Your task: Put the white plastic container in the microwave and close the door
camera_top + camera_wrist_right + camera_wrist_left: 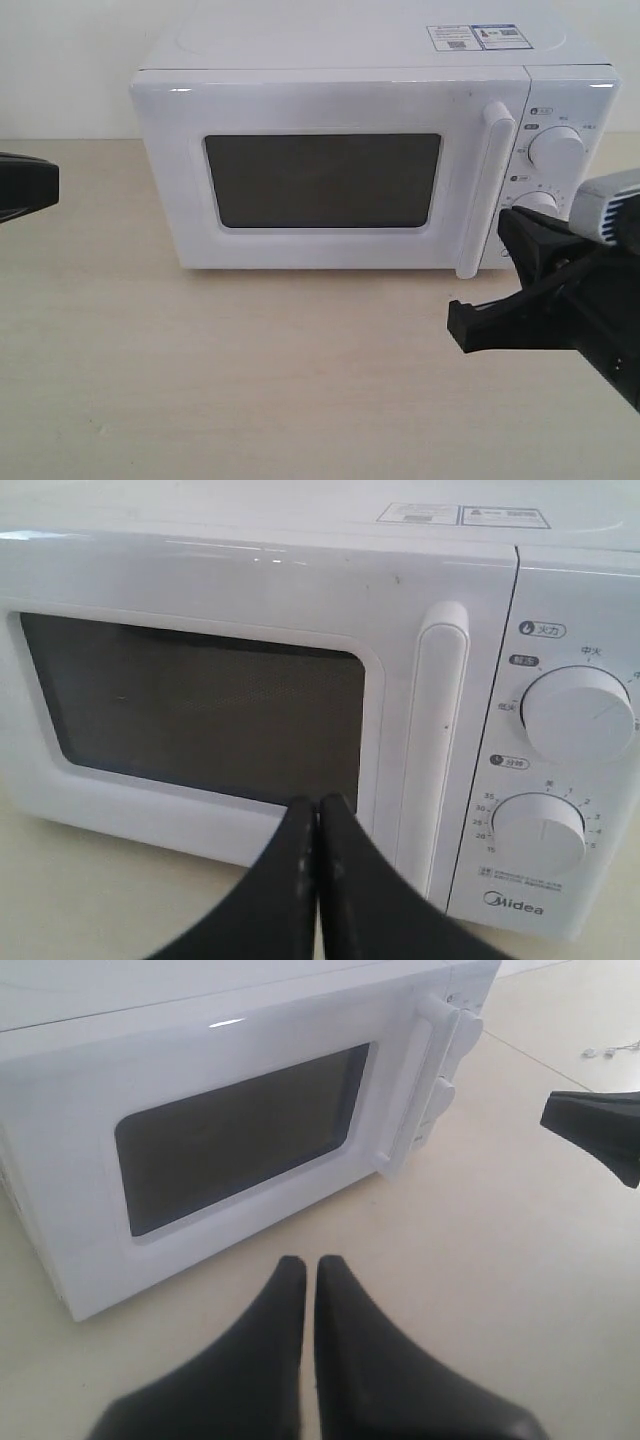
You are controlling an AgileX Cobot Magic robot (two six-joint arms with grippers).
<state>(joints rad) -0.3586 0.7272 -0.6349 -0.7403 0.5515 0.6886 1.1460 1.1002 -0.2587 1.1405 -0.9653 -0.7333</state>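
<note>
From my station I see the microwave standing at the far side of the light wooden table, front turned toward me. Its door is fully shut, flush with the body. The dark window shows me nothing of the inside, so I cannot tell what the cavity holds. The vertical white handle runs down the door's right edge, just left of the control panel. There the upper dial is in clear view, and the lower dial is partly covered by my right arm. Two stickers lie on top of the microwave, toward its right. My left gripper hangs over the table at the left, nearer to me than the microwave's left end and well apart from it. Its two black fingers are pressed together with only a hairline seam between them and nothing in them. My right gripper sits on the near right, aimed at the lower door beside the handle. Its jaws are likewise closed tight and empty. In the left wrist view its tip has bare table between it and the microwave, so it is not touching.
</note>
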